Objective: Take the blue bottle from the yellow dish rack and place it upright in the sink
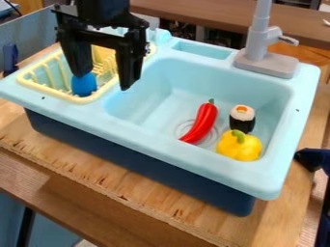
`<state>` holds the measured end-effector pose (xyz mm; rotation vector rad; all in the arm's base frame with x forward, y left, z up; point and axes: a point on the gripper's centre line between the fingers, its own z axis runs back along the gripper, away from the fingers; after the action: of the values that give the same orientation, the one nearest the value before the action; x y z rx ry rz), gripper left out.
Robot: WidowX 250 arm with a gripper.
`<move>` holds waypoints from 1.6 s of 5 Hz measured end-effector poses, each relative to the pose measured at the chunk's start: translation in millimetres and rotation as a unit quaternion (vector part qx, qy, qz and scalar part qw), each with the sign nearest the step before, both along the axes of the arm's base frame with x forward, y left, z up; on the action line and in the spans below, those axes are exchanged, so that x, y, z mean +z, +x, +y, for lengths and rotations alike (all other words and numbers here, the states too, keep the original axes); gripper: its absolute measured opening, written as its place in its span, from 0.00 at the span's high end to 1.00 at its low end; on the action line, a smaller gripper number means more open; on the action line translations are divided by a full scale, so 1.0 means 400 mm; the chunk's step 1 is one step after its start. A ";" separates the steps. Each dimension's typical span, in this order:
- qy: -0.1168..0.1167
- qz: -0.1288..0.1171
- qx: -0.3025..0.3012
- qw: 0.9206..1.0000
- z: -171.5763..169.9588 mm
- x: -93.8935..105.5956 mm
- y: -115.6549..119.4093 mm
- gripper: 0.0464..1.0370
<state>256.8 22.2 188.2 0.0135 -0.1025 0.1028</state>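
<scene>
Black two-finger pincer (103, 82) wide open near small blue thing (84, 85) in yellow plastic rack (79, 100); line up first, go softly.

a light wooden board (155, 200) with a rough, splintery front edge is lying on a browner wooden tabletop (77, 202), which is showing as a strip along the board's front. a toy sink unit (142, 135), pale blue above and dark blue below, is standing upright on the board, its base touching the wood and leaving a bare strip in front.
</scene>
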 end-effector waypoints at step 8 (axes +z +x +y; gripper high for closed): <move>0.145 0.030 0.107 0.983 0.199 -0.030 0.082 0.04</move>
<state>289.8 101.7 176.2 0.3187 -0.0544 0.3025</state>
